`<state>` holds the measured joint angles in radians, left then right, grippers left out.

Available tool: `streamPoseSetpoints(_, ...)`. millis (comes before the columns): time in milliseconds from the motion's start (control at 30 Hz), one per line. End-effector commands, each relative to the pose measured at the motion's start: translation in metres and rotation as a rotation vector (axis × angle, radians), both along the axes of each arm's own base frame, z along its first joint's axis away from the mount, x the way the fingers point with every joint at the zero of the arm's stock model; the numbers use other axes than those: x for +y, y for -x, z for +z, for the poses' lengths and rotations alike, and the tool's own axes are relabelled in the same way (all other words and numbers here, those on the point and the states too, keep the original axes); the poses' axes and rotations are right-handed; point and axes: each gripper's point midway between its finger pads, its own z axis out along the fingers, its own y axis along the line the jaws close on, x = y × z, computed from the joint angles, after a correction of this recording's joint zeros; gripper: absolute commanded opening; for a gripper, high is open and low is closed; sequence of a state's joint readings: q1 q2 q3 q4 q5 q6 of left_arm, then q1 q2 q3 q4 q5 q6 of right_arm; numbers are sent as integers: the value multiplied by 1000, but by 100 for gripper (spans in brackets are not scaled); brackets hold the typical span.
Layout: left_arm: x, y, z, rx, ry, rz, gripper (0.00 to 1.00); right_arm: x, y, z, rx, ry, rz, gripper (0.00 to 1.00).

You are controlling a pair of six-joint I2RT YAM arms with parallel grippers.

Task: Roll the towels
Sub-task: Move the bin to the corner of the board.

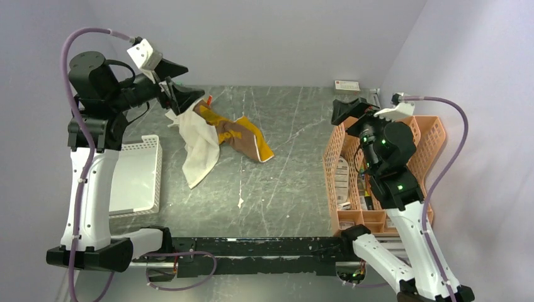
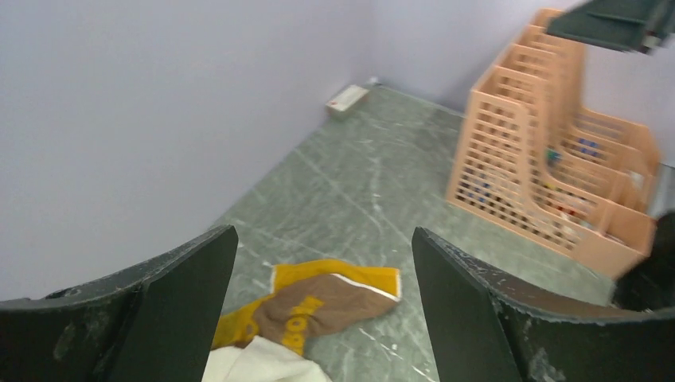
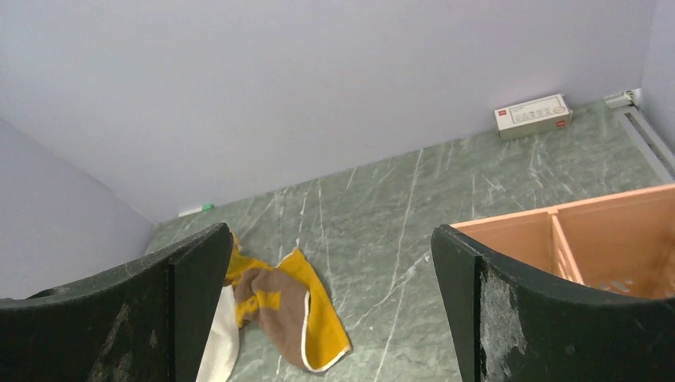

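The yellow towel (image 1: 244, 134) and white towel (image 1: 200, 150) lie bunched together on the table (image 1: 296, 170), not rolled yet. The left gripper (image 2: 322, 235), above them, and the right gripper (image 3: 330, 235) are wide apart and empty. Next, one towel likely needs pulling flat.

Lab test cell: plain lilac walls (image 1: 264, 38) enclosing marble-look table (image 1: 289, 170).

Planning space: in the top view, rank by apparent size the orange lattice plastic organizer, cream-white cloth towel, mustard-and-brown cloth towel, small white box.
Largest: orange lattice organizer
Next: cream-white towel and mustard-and-brown towel, too alike to rank
Smallest: small white box
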<state>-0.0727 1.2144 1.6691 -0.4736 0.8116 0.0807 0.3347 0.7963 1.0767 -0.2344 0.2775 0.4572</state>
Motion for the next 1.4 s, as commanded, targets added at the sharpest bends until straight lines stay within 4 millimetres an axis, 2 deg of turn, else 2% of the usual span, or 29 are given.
streamPoseSetpoints(0,-20,52,5,-11,-1,-255,93,-20,21,2,43,1,-62,99)
streamPoseSetpoints(67,-20,55,3,-6,20,-258,94,-31,34,4,59,56,-87,99)
streamPoseSetpoints(200,-13,40,-12,43,42,-168,94,-63,64,-7,133,128,-204,100)
streamPoseSetpoints(367,-5,16,-31,109,97,-63,94,-81,73,-50,321,223,-290,98)
streamPoseSetpoints(433,-3,9,-35,115,122,-33,94,-85,71,-55,326,247,-314,87)
streamPoseSetpoints(500,-3,5,-42,137,138,-28,94,-88,65,-62,326,280,-333,78)
streamPoseSetpoints(567,-4,3,-47,163,142,-32,94,-89,57,-72,359,320,-346,75)
streamPoseSetpoints(733,-1,2,-54,173,118,-11,94,-91,33,-99,429,389,-383,76)
streamPoseSetpoints(833,2,3,-55,175,101,3,94,-108,18,-115,479,400,-410,79)
streamPoseSetpoints(967,-1,4,-56,181,113,-19,94,-138,-4,-135,517,338,-364,77)
streamPoseSetpoints(1033,-3,3,-57,184,118,-28,94,-136,-14,-144,534,331,-323,76)
streamPoseSetpoints(1133,-3,-1,-57,191,121,-25,94,-121,-33,-154,541,280,-182,72)
streamPoseSetpoints(1233,-4,-4,-57,197,123,-31,94,-106,-48,-159,547,237,-49,62)
streamPoseSetpoints(1367,-4,-6,-62,200,129,-27,94,-94,-64,-151,527,239,44,31)
